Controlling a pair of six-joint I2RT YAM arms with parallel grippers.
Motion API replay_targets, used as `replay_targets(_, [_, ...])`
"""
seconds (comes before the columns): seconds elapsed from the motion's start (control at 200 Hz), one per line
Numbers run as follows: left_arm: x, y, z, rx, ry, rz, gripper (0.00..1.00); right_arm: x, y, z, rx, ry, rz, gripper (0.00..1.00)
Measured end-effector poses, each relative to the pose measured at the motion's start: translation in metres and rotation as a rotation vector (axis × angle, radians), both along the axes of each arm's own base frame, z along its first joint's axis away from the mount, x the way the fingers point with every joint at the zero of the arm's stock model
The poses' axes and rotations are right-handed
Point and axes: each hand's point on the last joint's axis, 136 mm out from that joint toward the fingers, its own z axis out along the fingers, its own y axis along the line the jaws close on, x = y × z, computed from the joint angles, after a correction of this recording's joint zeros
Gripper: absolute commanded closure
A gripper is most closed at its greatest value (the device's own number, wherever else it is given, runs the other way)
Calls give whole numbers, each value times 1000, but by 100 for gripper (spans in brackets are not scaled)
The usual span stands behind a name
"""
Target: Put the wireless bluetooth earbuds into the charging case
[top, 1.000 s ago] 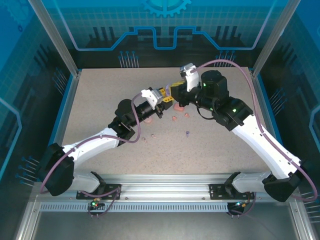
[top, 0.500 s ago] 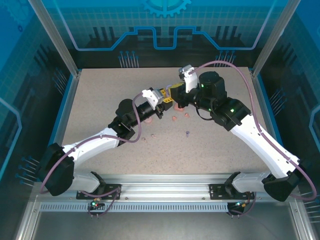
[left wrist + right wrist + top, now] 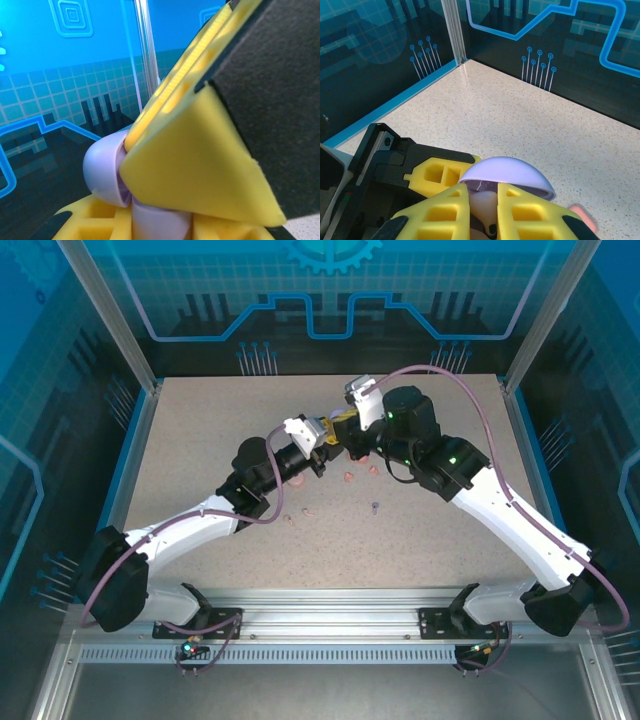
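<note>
Right wrist shows earbud (image 3: 481, 206) lengthwise in right pincer (image 3: 484, 193).

Table (image 3: 190, 430): left flank, right flank and near strip are lying open. Back strip toward corner post (image 3: 452, 30) is sitting bare.

Mid-back is crowding up: left gripper (image 3: 322, 443) and right gripper (image 3: 346, 428) are meeting tip to tip. Left is clamping lilac case (image 3: 105, 167); right is pinching pale bud (image 3: 482, 202) against it.

Left arm (image 3: 200, 525) and right arm (image 3: 510, 510) are slanting inward, fencing a wedge. Purple bud (image 3: 375, 507) and pink pieces (image 3: 347, 477) are littering it. Cable (image 3: 450, 365) is arching overhead.
</note>
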Motion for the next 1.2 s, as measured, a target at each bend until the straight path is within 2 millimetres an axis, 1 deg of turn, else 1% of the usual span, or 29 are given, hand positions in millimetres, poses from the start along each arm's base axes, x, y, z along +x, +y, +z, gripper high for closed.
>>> replay_targets(0.015, [0, 0, 0, 0, 0, 0, 100, 0, 0, 0, -3, -2, -1, 81])
replay_targets(0.07, [0, 0, 0, 0, 0, 0, 100, 0, 0, 0, -5, -2, -4, 71])
replay_targets(0.135, [0, 0, 0, 0, 0, -1, 100, -1, 0, -1, -7, 2, -4, 62])
replay_targets(0.225, [-1, -1, 1, -3, -4, -3, 100, -4, 1, 0, -13, 10, 2, 47])
replay_targets(0.355, [-2, 0, 5, -18, -13, -5, 100, -5, -1, 9, 10, 25, -3, 34])
replay_targets(0.535, [-3, -1, 9, -28, -24, -7, 100, -4, -6, 38, 97, 26, -9, 27])
replay_targets(0.665, [-3, -1, 8, -27, -24, -8, 100, 3, -19, 51, 174, 53, -48, 25])
replay_targets(0.765, [-3, -1, 8, -26, -23, -8, 100, 10, -43, 57, 234, 86, -120, 23])
replay_targets(0.825, [-3, -1, 7, -26, -22, -7, 100, 12, -65, 61, 277, 105, -187, 23])
replay_targets(0.87, [-4, -1, 5, -24, -20, -7, 100, 13, -82, 59, 298, 121, -241, 23])
replay_targets(0.93, [-4, 0, 3, -22, -17, -7, 100, 12, -106, 48, 319, 161, -328, 23])
replay_targets(0.96, [-4, 1, 2, -22, -16, -4, 100, 11, -117, 38, 322, 188, -372, 24])
replay_targets(1.005, [-5, 1, 2, -22, -15, -3, 100, 11, -129, 17, 311, 239, -429, 25])
replay_targets(1.01, [-5, 1, 1, -21, -15, -3, 100, 11, -130, 12, 307, 251, -439, 25])
replay_targets(1.035, [-5, 2, 1, -21, -15, -3, 100, 11, -133, -1, 300, 283, -460, 25])
replay_targets(1.075, [-6, 3, 1, -22, -15, -3, 100, 11, -135, -29, 272, 351, -492, 27])
replay_targets(1.09, [-7, 3, 1, -22, -16, -3, 100, 11, -135, -44, 256, 386, -506, 27])
replay_targets(1.115, [-8, 4, 1, -22, -16, -3, 100, 11, -135, -61, 237, 429, -522, 28])
replay_targets(1.13, [-8, 4, 1, -23, -17, -3, 100, 12, -135, -76, 222, 465, -537, 29])
replay_targets(1.14, [-8, 4, 1, -23, -17, -3, 100, 12, -135, -82, 216, 480, -543, 29])
replay_targets(1.145, [-9, 4, 1, -23, -17, -3, 100, 12, -135, -89, 205, 496, -550, 29])
replay_targets(1.16, [-9, 5, 1, -23, -17, -3, 100, 13, -135, -100, 192, 521, -559, 30])
replay_targets(1.165, [-9, 5, 1, -24, -18, -3, 100, 13, -135, -107, 184, 537, -566, 30])
replay_targets(1.175, [-10, 5, 1, -24, -18, -3, 100, 13, -135, -114, 175, 554, -574, 30])
replay_targets(1.18, [-10, 5, 2, -24, -18, -3, 100, 13, -135, -121, 164, 571, -581, 30])
replay_targets(1.195, [-10, 6, 1, -24, -18, -3, 100, 13, -135, -134, 148, 602, -593, 31])
